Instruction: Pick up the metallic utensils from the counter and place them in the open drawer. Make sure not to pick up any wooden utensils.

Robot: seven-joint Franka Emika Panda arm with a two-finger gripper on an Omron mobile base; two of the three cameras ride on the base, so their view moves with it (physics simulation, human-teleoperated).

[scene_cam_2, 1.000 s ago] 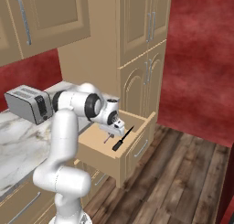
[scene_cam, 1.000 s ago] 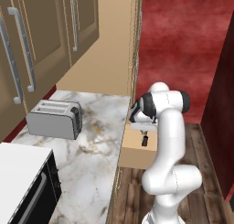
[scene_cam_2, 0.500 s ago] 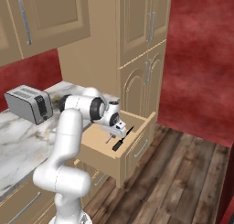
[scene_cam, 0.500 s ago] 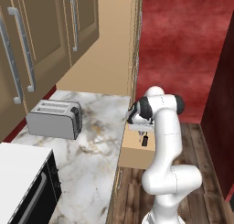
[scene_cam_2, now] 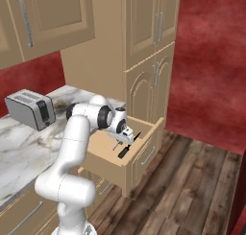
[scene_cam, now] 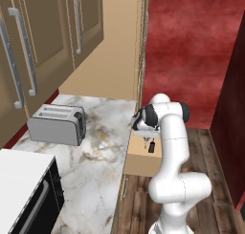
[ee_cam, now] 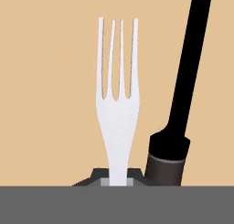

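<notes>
Risk at this point is judged to lie in the release: a pale fork [ee_cam: 117, 95] is pinched by its handle in the fully closed jaws [ee_cam: 118, 179], tines pointing away over the floor of the open drawer [ee_cam: 50, 81]; should it be let go from this height, it could bounce, or land across the black-handled knife [ee_cam: 180, 104] lying just beside it; a sideways drift of the hand could also knock that knife out of place. The hand view alone makes the grip plain, with the fork's stem seen between the two dark tips and the knife's handle close alongside; how high the fork hangs above the drawer floor cannot be told from it. From the right base view, the gripper [scene_cam_2: 126, 134] is placed inside the drawer box, the knife [scene_cam_2: 129, 145] resting near the front wall, and the drawer [scene_cam_2: 144, 142] is seen pulled out below the marble surface [scene_cam_2: 29, 147]. In the left base view, a toaster [scene_cam: 56, 124] is shown farther back on that surface [scene_cam: 95, 161]; no utensils can be made out there.
</notes>
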